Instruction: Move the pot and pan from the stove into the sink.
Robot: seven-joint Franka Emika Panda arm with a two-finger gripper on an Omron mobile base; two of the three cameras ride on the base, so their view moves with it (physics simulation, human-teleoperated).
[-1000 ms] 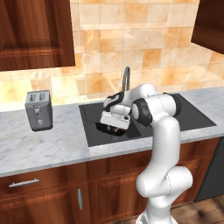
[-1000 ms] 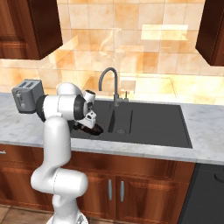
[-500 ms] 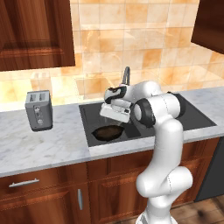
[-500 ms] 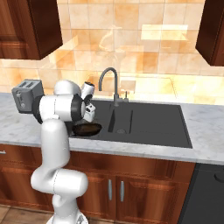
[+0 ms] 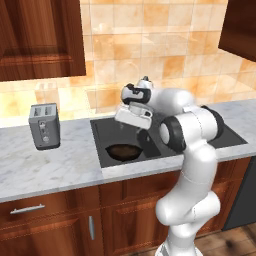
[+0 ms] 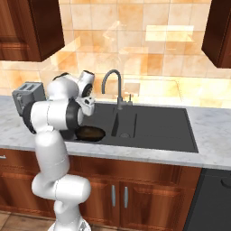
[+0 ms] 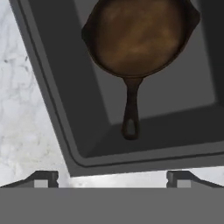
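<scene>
Jaws of the gripper (image 7: 112, 177) spread wide, holding nothing. Just beyond the fingertips (image 7: 43, 178), sink (image 7: 52, 94) rim against marble counter (image 7: 22, 127). Farther along, pan (image 7: 135, 37) lying flat in the basin, handle pointing back toward the jaws.

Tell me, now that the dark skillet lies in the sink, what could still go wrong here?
The open gripper hangs right above the round dark cast-iron skillet, so a careless move might knock its long black handle. The skillet fills the left end of the dark grey sink basin, so a pot dropped there could land on it. The tall grey tap stands near the white arm and could get bumped.
</scene>
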